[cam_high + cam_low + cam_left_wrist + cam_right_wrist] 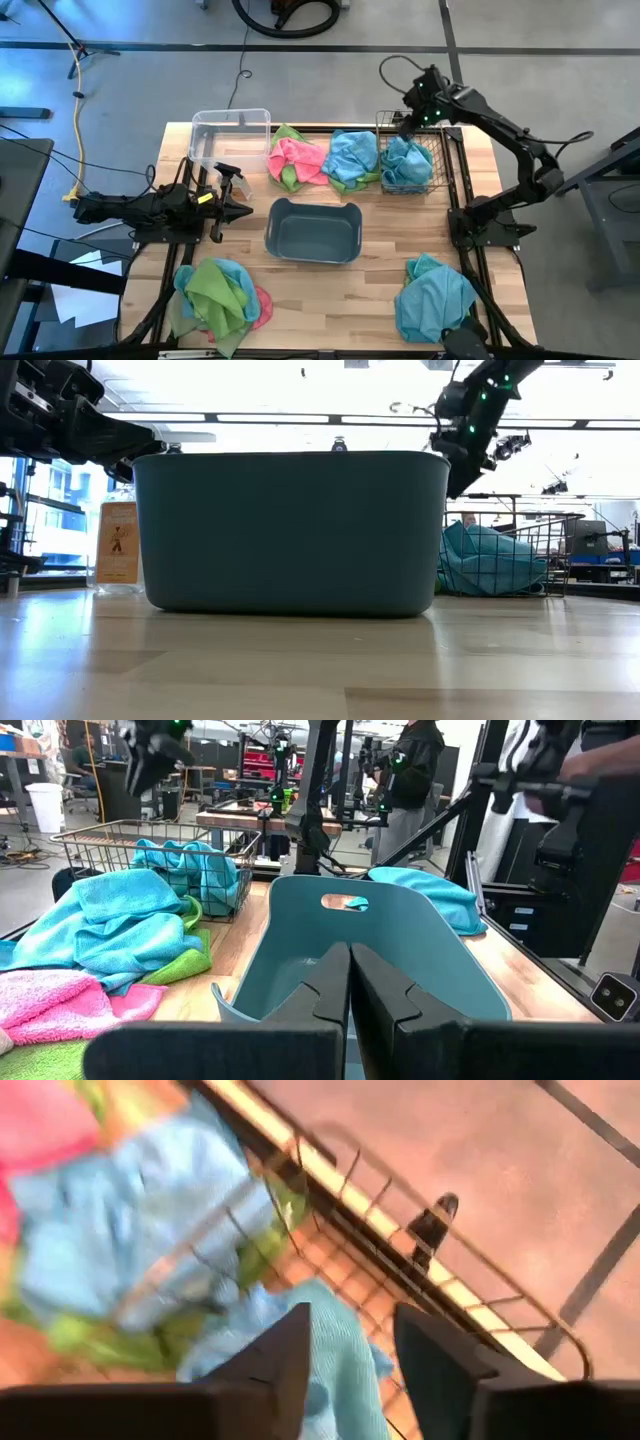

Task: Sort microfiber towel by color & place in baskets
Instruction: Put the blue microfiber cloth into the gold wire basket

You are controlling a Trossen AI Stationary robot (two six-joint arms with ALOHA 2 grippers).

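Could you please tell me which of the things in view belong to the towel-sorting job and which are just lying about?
Part of the job:
wire-mesh basket holding a blue towel
grey-blue tub
clear bin
towel pile in the middle
mixed pile
blue pile

Just lying about:
labelled bottle
yellow cable on the floor

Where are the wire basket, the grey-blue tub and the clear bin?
wire basket [436, 178], high view, right side mesh wall.
grey-blue tub [312, 235], high view, bare floor inside.
clear bin [232, 118], high view, far rim.
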